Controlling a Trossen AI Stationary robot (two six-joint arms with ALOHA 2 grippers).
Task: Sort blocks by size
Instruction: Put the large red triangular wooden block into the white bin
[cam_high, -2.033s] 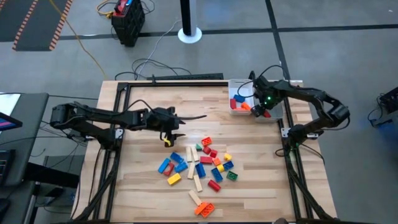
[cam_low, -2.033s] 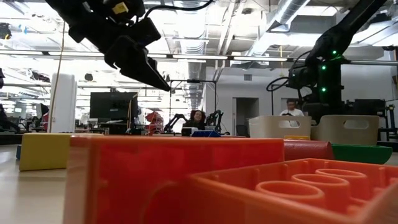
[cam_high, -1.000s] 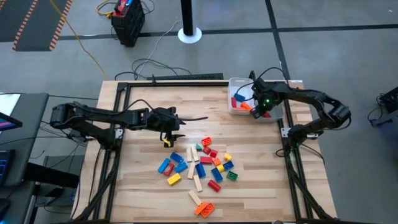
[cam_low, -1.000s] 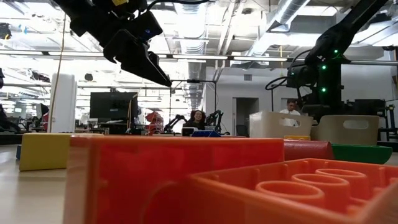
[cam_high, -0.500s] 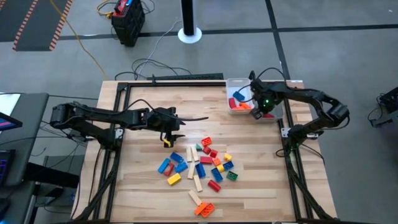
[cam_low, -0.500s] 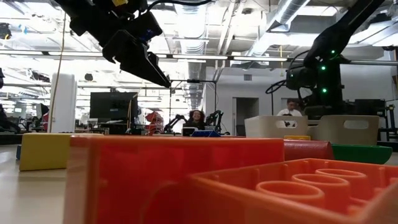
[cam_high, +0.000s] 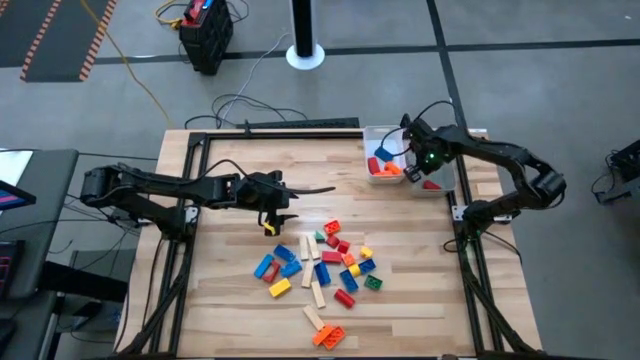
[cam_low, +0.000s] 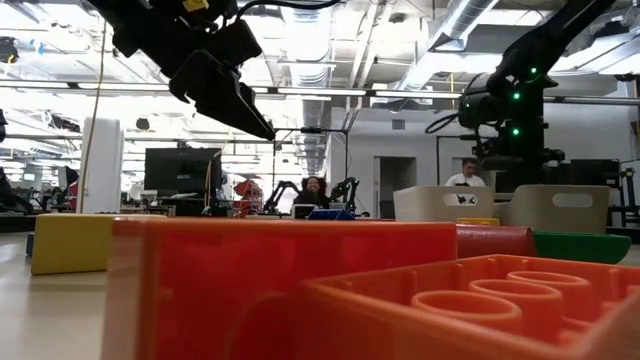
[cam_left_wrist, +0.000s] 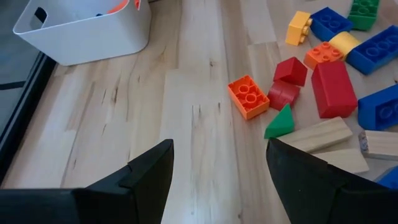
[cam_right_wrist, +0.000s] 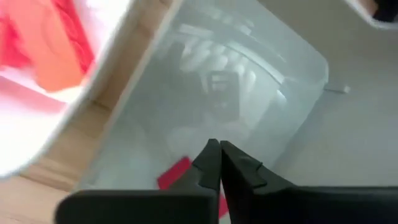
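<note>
The blocks (cam_high: 325, 265) lie loose in a heap on the wooden table: red, blue, orange, yellow and green studded bricks with a few pale wooden bars. My left gripper (cam_high: 295, 203) hangs open above the table, left of and beyond the heap. In the left wrist view its fingers (cam_left_wrist: 217, 162) frame bare wood short of an orange brick (cam_left_wrist: 249, 96). My right gripper (cam_right_wrist: 219, 155) is shut with nothing in it. It hovers over the right-hand white tray (cam_right_wrist: 261, 81), where a red block (cam_right_wrist: 177, 173) lies on the floor.
A second white tray (cam_high: 372, 140) at the far right holds red, blue and orange blocks and stands left of the one under my right gripper (cam_high: 420, 172). Black frame rails run along the table's sides. Bare wood lies between the heap and the trays.
My right gripper has risen a little above the trays. My left arm has kept still.
</note>
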